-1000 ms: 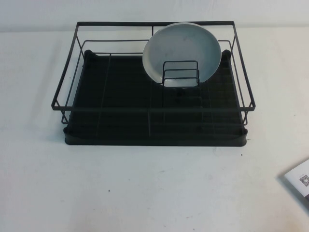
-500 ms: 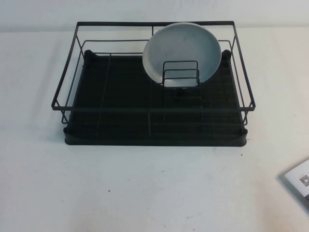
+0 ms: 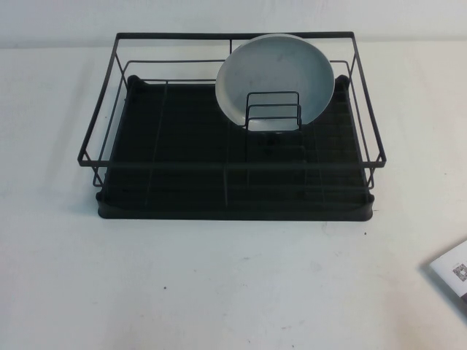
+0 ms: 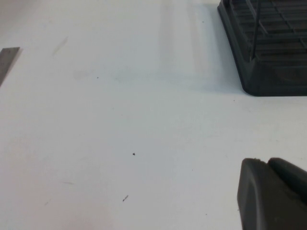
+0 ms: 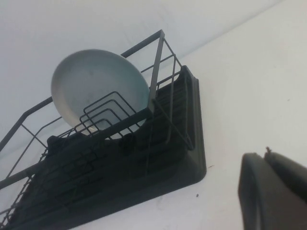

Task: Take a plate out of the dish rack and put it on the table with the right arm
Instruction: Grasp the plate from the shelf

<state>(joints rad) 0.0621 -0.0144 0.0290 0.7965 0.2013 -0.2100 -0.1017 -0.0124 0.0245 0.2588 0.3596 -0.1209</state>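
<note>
Table [image 3: 219,292]: white, smudged; rack [image 3: 233,189] stands at its back.
Left gripper [image 4: 273,196]: above bare table near rack corner; fingers shut.
Plate [image 3: 276,79]: upright in rack, 1 o'clock, behind holder [image 3: 273,113].
Right gripper [image 5: 273,191]: off rack's right corner; shut.
Card [image 3: 454,273]: 4 o'clock edge.

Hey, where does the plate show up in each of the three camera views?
High view: the plate leans in the small wire holder at the rack's far right; neither hand shows.
Left wrist view: not in it; only a rack corner and part of the left hand over the table.
Right wrist view: upper left, behind the holder; right hand low.
Shared landmark: the rack.
</note>
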